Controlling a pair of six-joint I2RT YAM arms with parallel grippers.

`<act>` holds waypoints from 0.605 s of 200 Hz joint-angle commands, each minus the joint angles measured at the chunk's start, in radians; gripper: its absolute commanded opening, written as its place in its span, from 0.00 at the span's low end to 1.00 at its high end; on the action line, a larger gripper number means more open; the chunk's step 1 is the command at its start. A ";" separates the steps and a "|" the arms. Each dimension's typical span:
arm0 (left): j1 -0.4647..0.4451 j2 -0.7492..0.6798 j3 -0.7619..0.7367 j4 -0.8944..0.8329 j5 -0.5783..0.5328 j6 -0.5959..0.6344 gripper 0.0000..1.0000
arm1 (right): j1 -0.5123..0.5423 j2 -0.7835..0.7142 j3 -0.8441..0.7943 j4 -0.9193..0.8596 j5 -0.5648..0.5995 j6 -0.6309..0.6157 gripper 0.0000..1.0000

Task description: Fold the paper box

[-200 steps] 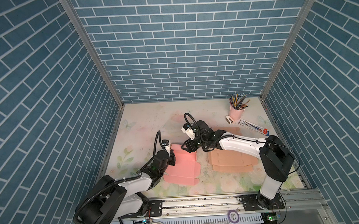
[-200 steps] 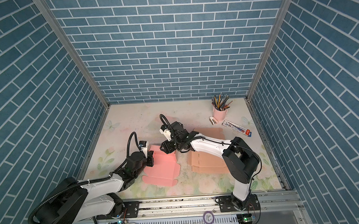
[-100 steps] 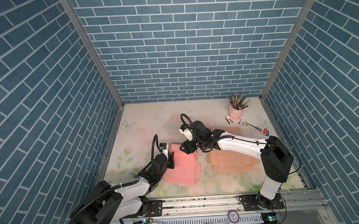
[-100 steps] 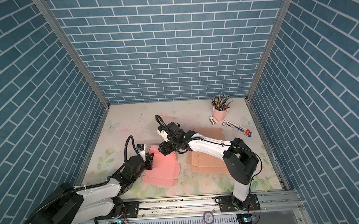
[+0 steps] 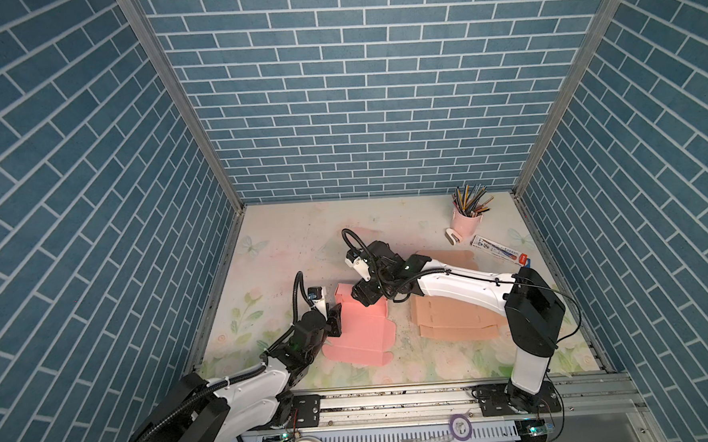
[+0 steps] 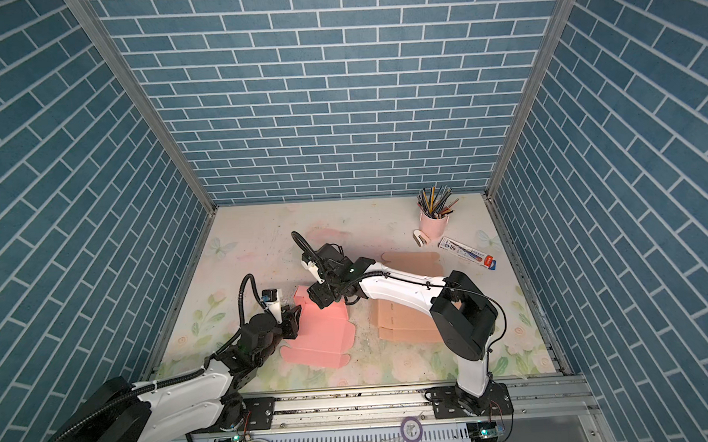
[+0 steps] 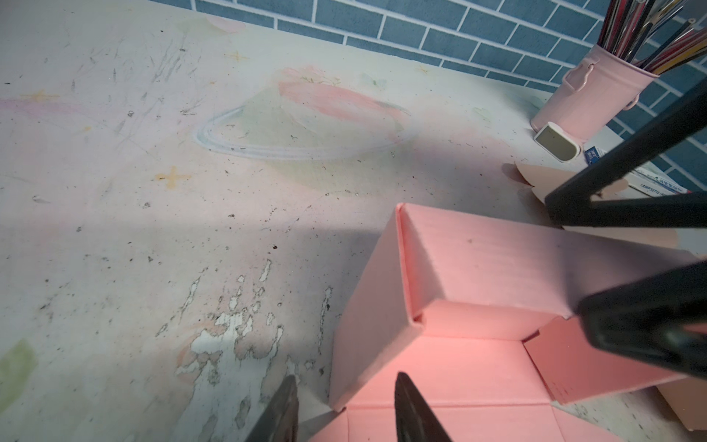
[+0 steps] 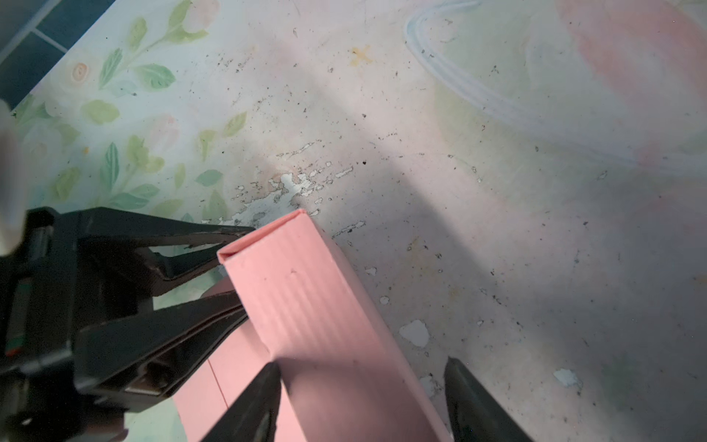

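The pink paper box [image 5: 364,333] [image 6: 325,333] lies partly folded at mid table, its far wall and left side wall raised, front flaps flat. My left gripper [image 5: 336,320] [image 6: 296,316] is open at the box's left side. In the left wrist view the side wall's [image 7: 367,306] lower corner sits between the parted fingers of that gripper [image 7: 344,382]. My right gripper [image 5: 362,294] [image 6: 319,300] is open astride the far wall [image 8: 306,306]. One finger [image 8: 264,386] rests against the wall's inner face; the other [image 8: 466,390] stands apart on the table side.
A stack of tan flat box blanks [image 5: 453,320] lies right of the pink box, under the right arm, with another blank [image 5: 460,258] behind it. At the back right stand a pink pencil cup [image 5: 466,220], a small white stapler [image 5: 455,236] and a flat printed packet [image 5: 499,249].
The left gripper has opened off the side wall and slid slightly toward the front. The right gripper has widened and shifted a little left and forward along the far wall.
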 commanded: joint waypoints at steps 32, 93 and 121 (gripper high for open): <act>-0.004 -0.025 0.003 -0.027 -0.012 -0.020 0.42 | 0.013 0.043 0.053 -0.078 0.100 -0.053 0.65; -0.005 -0.041 0.044 -0.114 -0.033 -0.043 0.43 | -0.003 0.063 0.072 -0.089 0.112 -0.038 0.55; -0.004 -0.040 0.100 -0.211 -0.044 -0.075 0.43 | -0.024 0.066 0.072 -0.090 0.111 -0.024 0.51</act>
